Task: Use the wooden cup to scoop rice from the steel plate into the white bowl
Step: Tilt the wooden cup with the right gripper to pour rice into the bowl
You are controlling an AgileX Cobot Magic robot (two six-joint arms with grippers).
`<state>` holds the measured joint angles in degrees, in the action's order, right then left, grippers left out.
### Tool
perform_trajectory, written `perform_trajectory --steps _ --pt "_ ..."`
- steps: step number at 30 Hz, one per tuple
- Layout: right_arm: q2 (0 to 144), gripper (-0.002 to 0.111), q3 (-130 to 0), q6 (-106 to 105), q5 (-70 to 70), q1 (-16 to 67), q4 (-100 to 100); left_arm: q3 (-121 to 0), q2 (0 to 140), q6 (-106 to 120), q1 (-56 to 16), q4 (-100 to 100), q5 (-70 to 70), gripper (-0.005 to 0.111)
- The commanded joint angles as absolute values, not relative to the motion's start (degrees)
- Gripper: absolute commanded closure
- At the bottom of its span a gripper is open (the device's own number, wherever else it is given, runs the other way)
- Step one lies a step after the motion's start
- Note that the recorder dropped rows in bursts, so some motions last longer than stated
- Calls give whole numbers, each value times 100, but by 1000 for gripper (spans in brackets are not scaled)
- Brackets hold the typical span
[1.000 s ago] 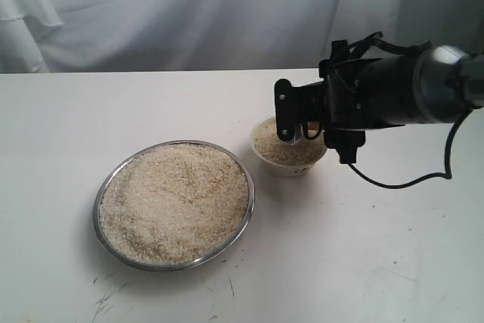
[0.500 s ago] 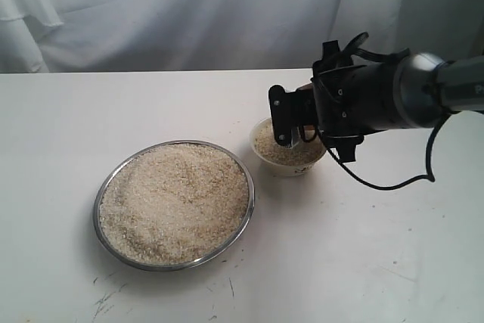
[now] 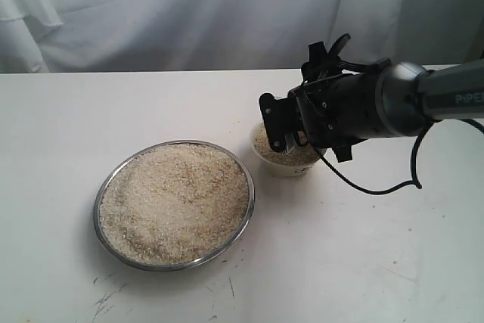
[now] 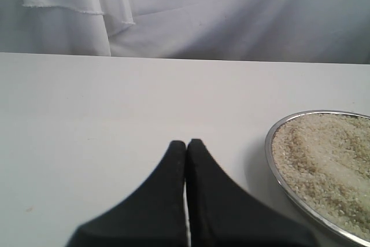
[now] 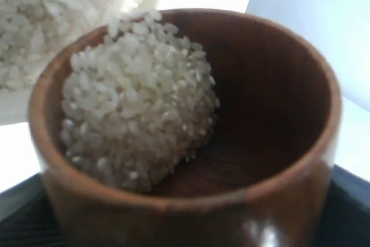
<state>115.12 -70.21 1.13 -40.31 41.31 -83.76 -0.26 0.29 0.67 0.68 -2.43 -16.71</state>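
Most of the rice point(image 3: 174, 202) is heaped, pale beige, in the steel plate point(image 3: 177, 266); the white bowl point(image 3: 292, 168) just beside it is nearly filled. Above the bowl the wooden cup point(image 5: 173, 212) (glossy reddish-brown) is clamped, tilted, by the right gripper point(image 3: 286, 137), grains banked against one wall. The left gripper point(image 4: 186, 147) is pressed together, empty.

Left tool point(image 4: 186, 143) pinched closed; right tool point(image 3: 283, 135) clamped, arm stretched leftward.

Your steel plate point(image 3: 96, 213), heaped with rice point(image 3: 175, 202), sits left; the rice-filled white bowl point(image 3: 290, 168) sits just right; the wooden cup point(image 5: 185, 201) is tilted, part-full.
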Motion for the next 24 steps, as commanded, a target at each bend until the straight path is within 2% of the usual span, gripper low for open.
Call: perform_trajectory --steps 1,24 --pt "11473 108 -7061 161 -4121 4206 -8603 0 0 49 60 -248 -1634 107" --pt "11612 108 -7061 154 -4425 4195 -9419 0 0 49 60 -248 -1634 107"
